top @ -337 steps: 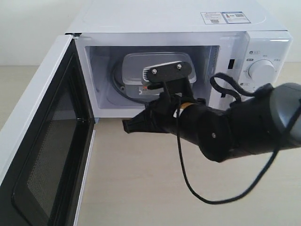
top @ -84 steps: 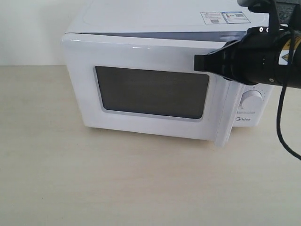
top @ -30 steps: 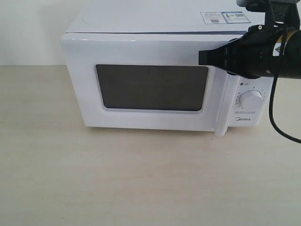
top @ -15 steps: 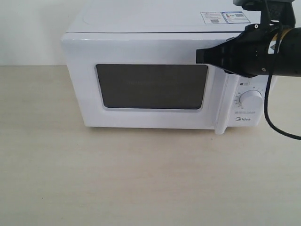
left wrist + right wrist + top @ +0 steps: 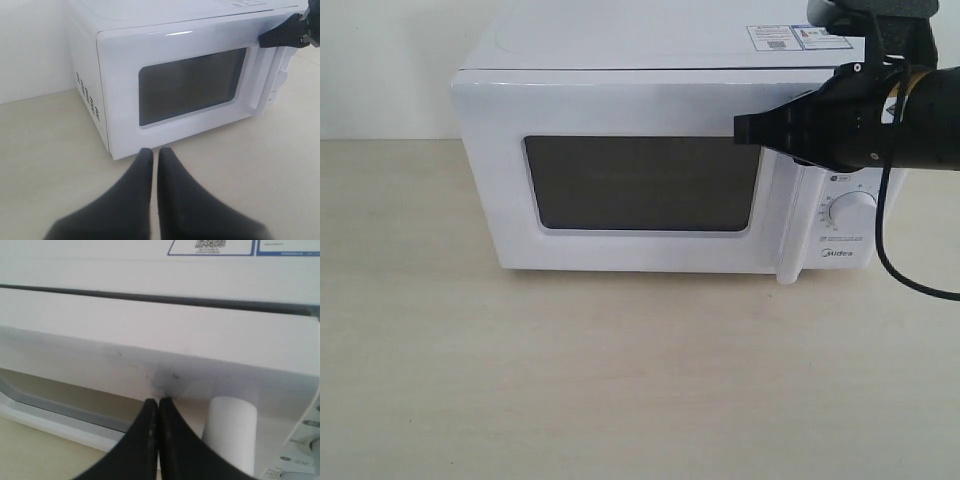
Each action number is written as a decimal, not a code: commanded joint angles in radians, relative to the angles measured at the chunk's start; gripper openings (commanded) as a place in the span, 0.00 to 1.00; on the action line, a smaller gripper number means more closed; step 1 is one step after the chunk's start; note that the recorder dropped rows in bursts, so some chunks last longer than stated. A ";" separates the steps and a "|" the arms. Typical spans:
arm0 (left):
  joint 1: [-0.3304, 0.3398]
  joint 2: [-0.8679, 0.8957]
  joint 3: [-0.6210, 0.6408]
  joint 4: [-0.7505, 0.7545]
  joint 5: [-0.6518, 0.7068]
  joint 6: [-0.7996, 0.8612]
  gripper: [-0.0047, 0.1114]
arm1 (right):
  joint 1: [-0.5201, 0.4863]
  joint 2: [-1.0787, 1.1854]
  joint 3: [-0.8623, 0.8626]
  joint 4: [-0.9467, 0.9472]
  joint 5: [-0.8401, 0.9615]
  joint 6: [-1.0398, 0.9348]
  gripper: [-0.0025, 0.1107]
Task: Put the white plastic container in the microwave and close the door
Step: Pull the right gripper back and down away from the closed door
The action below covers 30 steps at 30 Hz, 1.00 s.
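The white microwave (image 5: 670, 45) stands on the table with its door (image 5: 620, 110) nearly shut, the dark window (image 5: 642, 183) facing out. The long white handle (image 5: 787, 225) runs down beside the dial (image 5: 852, 213). My right gripper (image 5: 742, 130) is shut with nothing in it, its tips touching the upper door face just beside the handle top (image 5: 230, 432); the right wrist view shows the gripper (image 5: 158, 402) against the white panel. My left gripper (image 5: 154, 152) is shut, empty, hovering over the table in front of the microwave (image 5: 125, 75). The white plastic container is hidden.
The beige tabletop (image 5: 620, 380) stretches in front of and to the left of the microwave. A black cable (image 5: 885, 255) hangs from the right arm beside the control panel. Stickers (image 5: 798, 37) lie on the microwave's top. A white wall stands behind.
The door swung from wide open to nearly closed, hiding the container on the turntable. Over the last second the right gripper has stayed against the upper door, shifting only slightly.
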State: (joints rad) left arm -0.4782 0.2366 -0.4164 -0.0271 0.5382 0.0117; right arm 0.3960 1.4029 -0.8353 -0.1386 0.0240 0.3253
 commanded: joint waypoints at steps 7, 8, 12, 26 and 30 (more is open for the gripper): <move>-0.008 -0.002 0.003 0.001 -0.015 0.008 0.08 | -0.049 0.005 -0.016 -0.002 -0.086 -0.001 0.02; -0.008 -0.002 0.003 0.001 -0.015 0.008 0.08 | -0.057 0.005 -0.016 -0.002 -0.080 0.001 0.02; -0.008 -0.002 0.003 0.002 -0.016 0.008 0.08 | -0.059 0.005 -0.016 -0.002 -0.065 -0.001 0.02; -0.008 -0.002 0.016 0.021 -0.022 0.008 0.08 | 0.258 -0.373 0.130 -0.002 0.232 -0.004 0.02; -0.008 -0.002 0.016 0.021 -0.022 0.008 0.08 | 0.293 -0.622 0.326 -0.002 0.177 0.016 0.02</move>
State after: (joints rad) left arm -0.4782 0.2366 -0.4054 -0.0109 0.5301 0.0148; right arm 0.6823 0.8778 -0.5722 -0.1379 0.2283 0.3349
